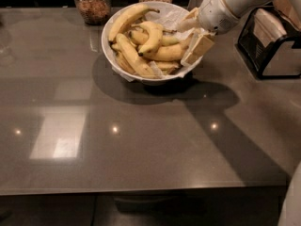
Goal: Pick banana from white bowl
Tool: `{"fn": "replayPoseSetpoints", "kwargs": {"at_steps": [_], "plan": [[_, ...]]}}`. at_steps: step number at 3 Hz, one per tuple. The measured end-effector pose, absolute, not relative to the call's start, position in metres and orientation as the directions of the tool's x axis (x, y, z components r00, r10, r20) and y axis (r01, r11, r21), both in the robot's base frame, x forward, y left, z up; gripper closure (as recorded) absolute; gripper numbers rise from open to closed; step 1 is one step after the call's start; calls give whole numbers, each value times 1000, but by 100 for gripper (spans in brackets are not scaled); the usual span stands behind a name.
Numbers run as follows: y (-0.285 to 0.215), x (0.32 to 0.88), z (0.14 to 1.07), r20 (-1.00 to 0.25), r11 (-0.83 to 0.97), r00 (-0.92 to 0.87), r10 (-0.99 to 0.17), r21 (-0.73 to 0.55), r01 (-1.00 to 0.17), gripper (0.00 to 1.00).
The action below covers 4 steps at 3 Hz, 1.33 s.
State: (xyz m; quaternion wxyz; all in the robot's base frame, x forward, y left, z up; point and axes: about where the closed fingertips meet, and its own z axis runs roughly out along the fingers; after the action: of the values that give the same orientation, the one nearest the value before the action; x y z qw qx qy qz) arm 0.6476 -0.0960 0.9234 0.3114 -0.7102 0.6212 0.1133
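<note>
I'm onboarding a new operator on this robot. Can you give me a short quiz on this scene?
1. True or false: the gripper is at the rim of the white bowl, on the side toward the black rack.
2. What stands behind the bowl? A) two glass jars B) a kettle C) a plate
3. Is the gripper gripping a banana yet?
Key: 1 true; 2 A; 3 no, its fingers are open.
</note>
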Motion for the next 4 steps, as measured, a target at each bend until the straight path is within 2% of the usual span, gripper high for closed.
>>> {"fn": "replayPoseSetpoints", "kwargs": {"at_steps": [1,2,4], "plan": [[-98,646,924,-531,-38,202,-823,-304,-952,48],[-100,646,913,-511,-54,210,-833,-304,-951,56],[-96,648,909,-491,-92,238,-838,-303,-948,50]]}}
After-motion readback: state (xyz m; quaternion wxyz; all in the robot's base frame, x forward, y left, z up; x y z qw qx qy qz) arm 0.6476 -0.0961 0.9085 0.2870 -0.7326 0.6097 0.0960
